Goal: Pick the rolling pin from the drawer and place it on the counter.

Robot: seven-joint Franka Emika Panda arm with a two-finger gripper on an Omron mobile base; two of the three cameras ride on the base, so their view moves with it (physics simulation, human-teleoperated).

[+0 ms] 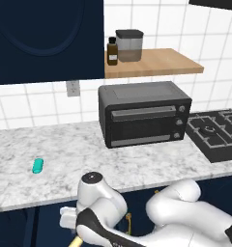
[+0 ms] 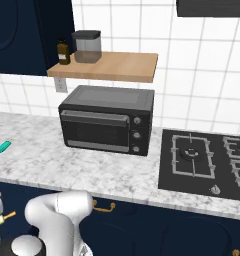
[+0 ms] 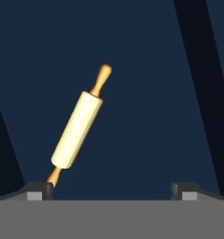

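Hand view: pin [image 3: 78,130] lies on the drawer [image 3: 146,93] floor, slanted, off to one side of the spread, empty gripper [image 3: 113,189]. You're at the reach step. Next: centre over the barrel, square the jaws across it, descend, close, then lift to the surface [image 1: 137,161].

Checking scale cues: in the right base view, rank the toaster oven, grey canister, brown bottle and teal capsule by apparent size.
1. Toaster oven, largest.
2. Grey canister.
3. Brown bottle.
4. Teal capsule, smallest, though close to the bottle; its different distance from the camera leaves that pair unsure.
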